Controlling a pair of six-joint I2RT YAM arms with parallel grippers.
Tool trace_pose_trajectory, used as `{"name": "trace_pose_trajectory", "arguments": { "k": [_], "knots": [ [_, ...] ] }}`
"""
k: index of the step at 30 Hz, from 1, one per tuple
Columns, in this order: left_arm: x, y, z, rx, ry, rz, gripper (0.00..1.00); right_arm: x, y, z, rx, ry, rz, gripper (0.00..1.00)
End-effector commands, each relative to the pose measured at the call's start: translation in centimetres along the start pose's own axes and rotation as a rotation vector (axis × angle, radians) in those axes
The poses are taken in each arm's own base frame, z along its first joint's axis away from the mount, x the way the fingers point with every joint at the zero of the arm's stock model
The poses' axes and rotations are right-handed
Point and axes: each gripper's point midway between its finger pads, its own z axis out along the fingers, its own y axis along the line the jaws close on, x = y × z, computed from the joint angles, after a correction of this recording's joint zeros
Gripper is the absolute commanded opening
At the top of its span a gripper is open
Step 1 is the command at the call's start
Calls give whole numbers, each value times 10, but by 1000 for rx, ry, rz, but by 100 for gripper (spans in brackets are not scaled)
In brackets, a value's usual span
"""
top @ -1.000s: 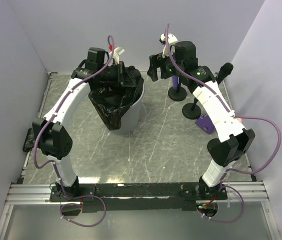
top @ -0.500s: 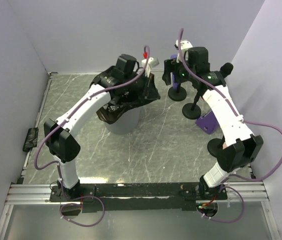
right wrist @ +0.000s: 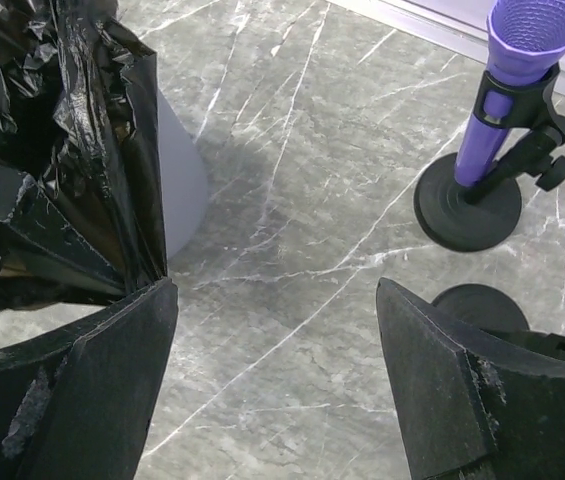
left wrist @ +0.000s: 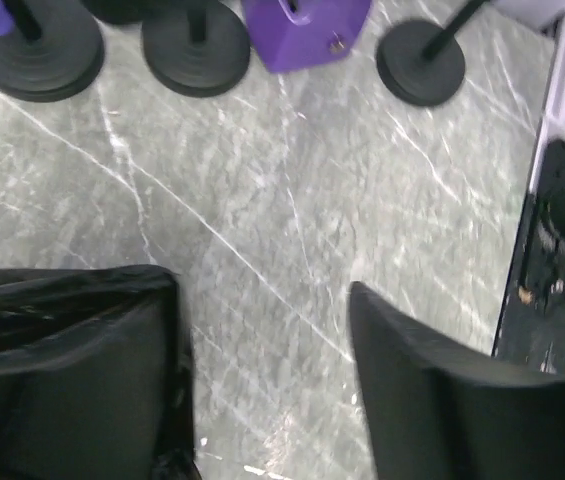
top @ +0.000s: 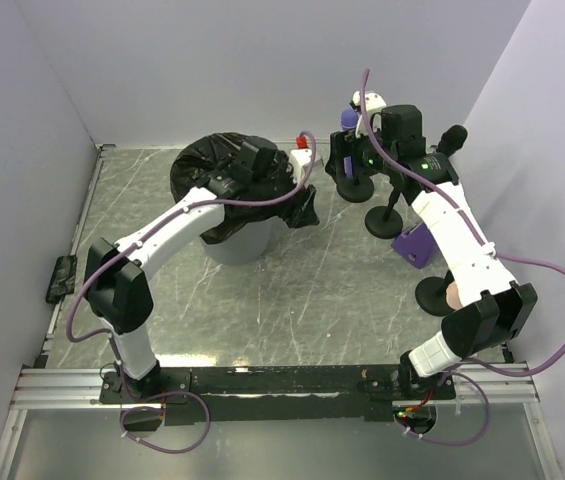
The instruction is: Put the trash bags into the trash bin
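Observation:
A black trash bag (top: 214, 172) lies spread over the mouth of the light grey trash bin (top: 247, 243), with one corner hanging off its right side. My left gripper (top: 300, 205) hovers just right of the bin, beside that corner. In the left wrist view it (left wrist: 262, 285) is open, with only marble floor between the fingers. Glossy bag film (left wrist: 52, 300) lies against the left finger. My right gripper (top: 340, 160) is farther right, open and holding nothing. The right wrist view shows the bag (right wrist: 82, 130) and the bin wall (right wrist: 180, 175) to the left of the open right gripper (right wrist: 274, 285).
A purple microphone on a black stand (right wrist: 522, 60) and other round stand bases (top: 384, 220) stand at the back right. A purple box (top: 412, 245) lies beside my right arm, with another round base (top: 432, 295) nearer the front. Walls close in on three sides.
My left arm swung right across the bin and pulled the bag over its rim. Its jaws then opened and let go of the bag. The right arm drew back slightly to the right.

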Motion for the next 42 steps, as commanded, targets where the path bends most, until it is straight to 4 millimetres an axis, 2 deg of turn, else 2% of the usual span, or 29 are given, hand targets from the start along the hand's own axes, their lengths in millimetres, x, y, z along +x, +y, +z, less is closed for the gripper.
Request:
{"name": "trace_pose_trajectory", "arguments": {
  "k": [1, 3, 5, 7, 9, 11, 12, 14, 16, 18, 20, 21, 23, 25, 27, 29, 33, 35, 39, 42],
  "knots": [
    [-34, -21, -36, 50, -113, 180, 76, -28, 2, -14, 1, -79, -49, 87],
    [-51, -38, -59, 77, -166, 262, 84, -33, 2, -12, -6, -89, -57, 87],
    [-59, -48, -83, 64, -201, 333, 91, -38, 4, -4, -34, -91, -58, 87],
    [-65, -40, -106, -7, -238, 351, 95, -46, 13, 3, -97, -105, -54, 87],
    [-68, -20, -135, -53, -262, 323, 96, -50, 29, 11, -203, -119, -47, 88],
    [-72, -10, -167, -32, -286, 253, 96, -57, 45, 19, -305, -134, -26, 90],
    [-68, -9, -178, -5, -285, 217, 97, -58, 52, 26, -352, -133, -15, 92],
    [-44, -9, -182, 19, -237, 159, 96, -62, 61, 37, -407, -132, 35, 95],
    [-35, -2, -191, -10, -246, 99, 96, -64, 65, 50, -424, -120, 89, 99],
    [-37, 15, -211, -133, -287, 76, 96, -72, 71, 52, -446, -137, 85, 99],
    [-39, 49, -243, -360, -357, 2, 97, -76, 82, 52, -499, -140, 72, 99],
    [-36, 68, -261, -472, -402, -89, 98, -76, 85, 53, -516, -136, 73, 99],
    [-21, 102, -300, -632, -465, -256, 99, -71, 89, 58, -529, -117, 72, 99],
    [-4, 117, -322, -681, -505, -388, 98, -64, 89, 64, -517, -105, 56, 99],
    [16, 124, -328, -682, -524, -479, 98, -56, 87, 70, -491, -82, 52, 99],
    [34, 124, -322, -638, -522, -543, 97, -49, 86, 73, -491, -64, 57, 99],
    [53, 100, -297, -470, -514, -583, 95, -39, 88, 75, -513, -41, 67, 99],
    [70, 93, -286, -428, -488, -621, 93, -36, 92, 76, -526, -31, 72, 97],
    [93, 80, -270, -354, -454, -664, 90, -27, 99, 80, -558, -5, 72, 86],
    [97, 75, -263, -294, -473, -685, 83, -24, 101, 85, -570, 6, 90, 74]
  ]
}}
